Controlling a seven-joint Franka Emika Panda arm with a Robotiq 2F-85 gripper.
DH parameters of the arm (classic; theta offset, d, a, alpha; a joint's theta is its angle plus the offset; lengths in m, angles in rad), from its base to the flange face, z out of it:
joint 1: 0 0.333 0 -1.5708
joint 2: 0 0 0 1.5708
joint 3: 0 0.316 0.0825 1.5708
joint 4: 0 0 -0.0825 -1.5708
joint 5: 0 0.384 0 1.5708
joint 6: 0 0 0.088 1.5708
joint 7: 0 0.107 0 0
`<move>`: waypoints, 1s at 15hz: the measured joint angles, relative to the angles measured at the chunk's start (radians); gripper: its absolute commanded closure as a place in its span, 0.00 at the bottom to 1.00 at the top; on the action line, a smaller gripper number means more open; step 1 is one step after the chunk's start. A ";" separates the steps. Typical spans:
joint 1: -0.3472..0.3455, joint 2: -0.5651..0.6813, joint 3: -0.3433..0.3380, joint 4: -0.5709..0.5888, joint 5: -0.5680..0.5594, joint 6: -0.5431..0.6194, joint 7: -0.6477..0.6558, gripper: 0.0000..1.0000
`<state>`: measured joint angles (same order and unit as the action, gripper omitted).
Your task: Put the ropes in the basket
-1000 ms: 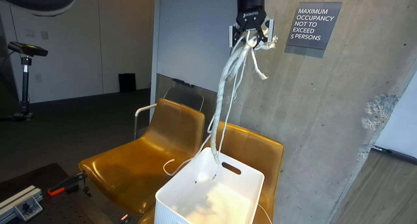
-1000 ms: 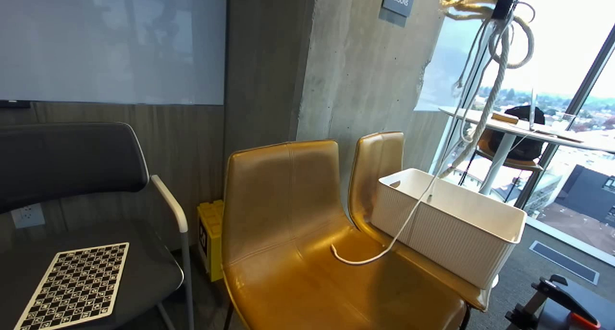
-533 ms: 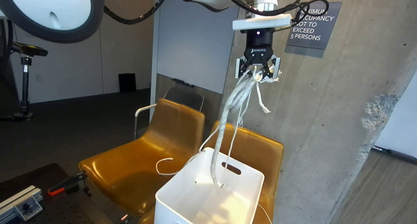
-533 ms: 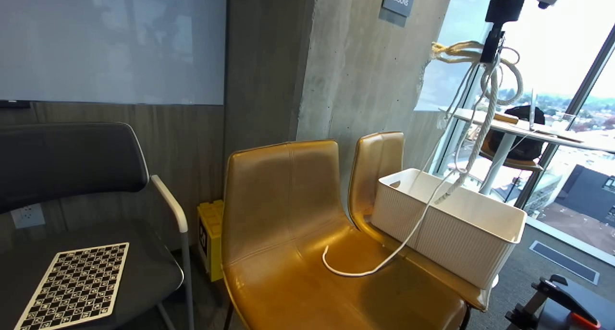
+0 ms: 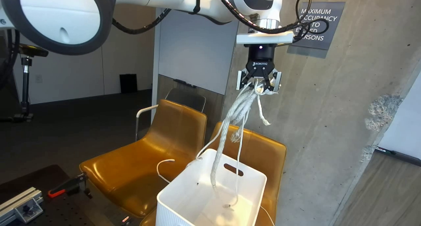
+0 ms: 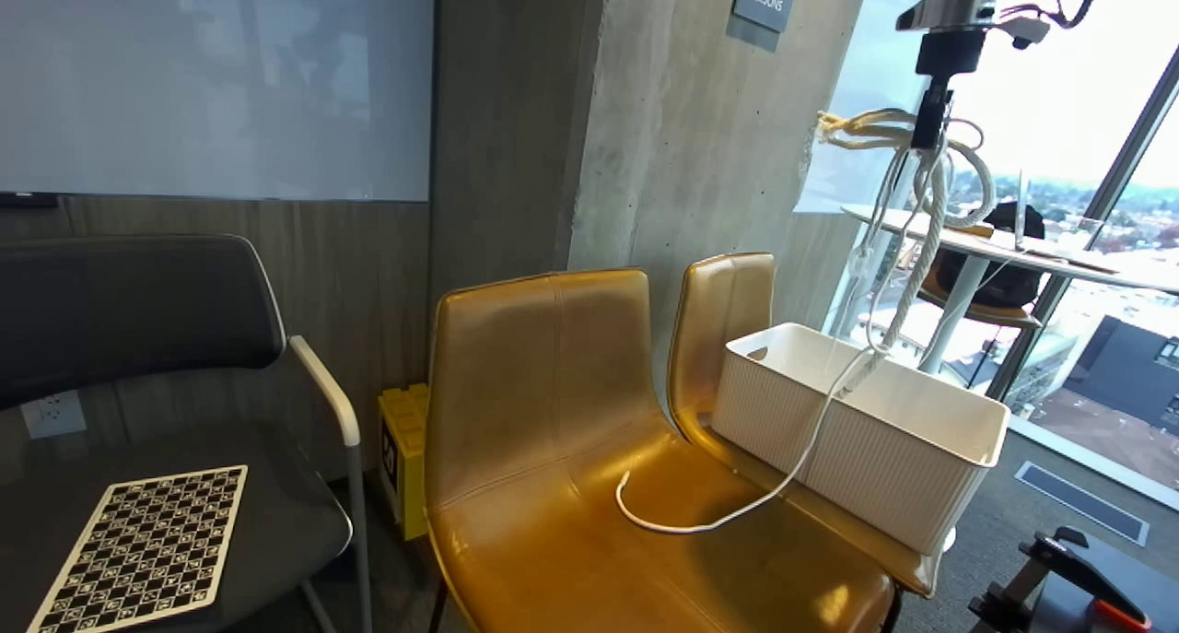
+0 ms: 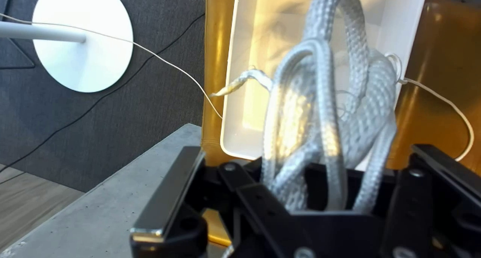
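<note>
The ropes [image 5: 221, 143] are a pale tangle of thick and thin cords, also seen in an exterior view [image 6: 912, 274]. My gripper [image 5: 257, 90] is above the basket, its fingers closed on the bunched loops, which hang from it. In the wrist view the gripper [image 7: 308, 151] has rope strands [image 7: 372, 107] between its fingers; the contact is hidden. The white basket [image 5: 190, 193] stands on a chair; its ribbed side [image 6: 884, 467] also shows. The thick strand and one thin cord dangle inside it. Another thin cord [image 6: 691, 529] runs over the rim onto the neighbouring seat.
Two tan chairs stand side by side, one beside the basket [image 6: 553, 375] and one under it [image 6: 723, 310]. A concrete wall [image 5: 315, 120] rises behind. A clamp [image 5: 67, 185] lies at the dark bench. Another thin cord [image 7: 161, 61] leads away outside the basket.
My gripper has come down toward the basket with the ropes hanging from it. The dangling strands reach deeper into the basket. The cord on the neighbouring seat has shifted a little.
</note>
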<state>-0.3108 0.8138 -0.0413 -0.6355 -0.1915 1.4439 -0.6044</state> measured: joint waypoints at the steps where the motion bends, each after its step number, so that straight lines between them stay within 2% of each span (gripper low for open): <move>1: 0.000 0.004 0.000 0.000 -0.001 0.000 -0.003 1.00; 6: -0.001 0.032 -0.002 -0.007 -0.012 0.000 -0.036 1.00; 14: 0.000 0.099 -0.003 -0.104 -0.021 0.037 -0.058 1.00; 15: 0.002 0.104 -0.003 -0.123 -0.021 0.047 -0.059 0.75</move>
<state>-0.3087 0.9175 -0.0448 -0.7585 -0.2126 1.4908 -0.6631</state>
